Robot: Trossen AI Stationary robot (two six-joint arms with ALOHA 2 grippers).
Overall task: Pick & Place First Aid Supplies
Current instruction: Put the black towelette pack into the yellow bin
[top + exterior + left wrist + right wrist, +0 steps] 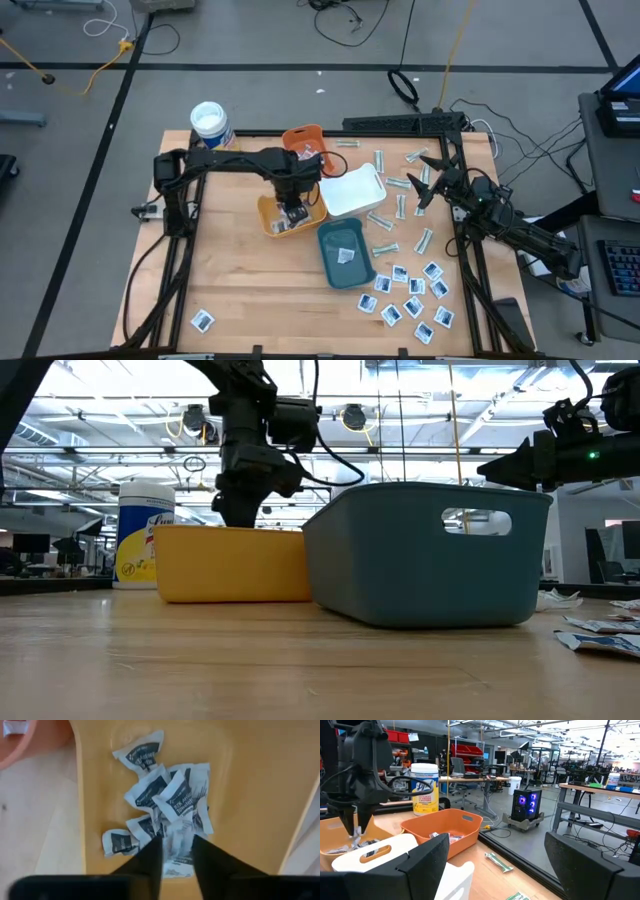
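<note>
Sachets point(165, 800): piled in yellow tray point(268, 214)
Left gripper point(177, 857): slightly parted around one sachet
Right gripper point(428, 180): wide apart, empty

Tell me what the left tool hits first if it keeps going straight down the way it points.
The left tool points into the yellow plastic tray; first contact would likely be the pile of white sachets with dark print directly beneath it.

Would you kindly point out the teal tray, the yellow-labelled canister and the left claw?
teal tray point(400, 560): low view, bare front wall.
canister point(210, 122): high view, white lid.
left claw point(176, 854): left wrist view, midway between fingertips, over the yellow tray's sachets.
</note>
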